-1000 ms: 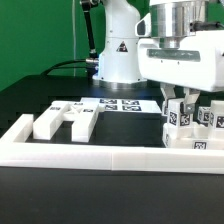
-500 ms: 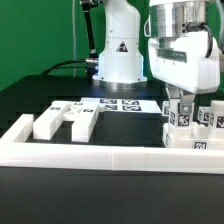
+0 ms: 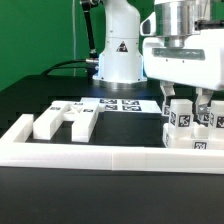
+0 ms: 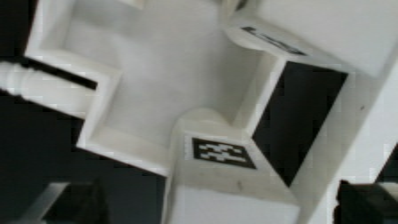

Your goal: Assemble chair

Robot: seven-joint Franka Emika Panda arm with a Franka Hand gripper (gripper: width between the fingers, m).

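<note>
The chair parts are white blocks with black-and-white tags. A cluster of them (image 3: 196, 138) stands at the exterior view's right against the border wall, with a tagged upright post (image 3: 180, 116) rising from it. My gripper (image 3: 184, 101) hangs over that post, open, one finger (image 3: 164, 97) on each side and a gap to each. In the wrist view the same post (image 4: 221, 150) runs between the dark fingertips (image 4: 64, 202) without touching them, above a flat white plate (image 4: 151, 80). One loose chair piece (image 3: 47, 122) (image 3: 80, 122), two bars joined by a cross-brace, lies at the exterior view's left.
A long low white border wall (image 3: 100, 158) runs along the front of the black table and turns back at the left. The marker board (image 3: 120, 104) lies flat behind the parts. The robot's white base (image 3: 118, 55) stands at the back.
The jaws have spread apart and let go of the upright post, which stays standing in the cluster. The hand has shifted only slightly.
</note>
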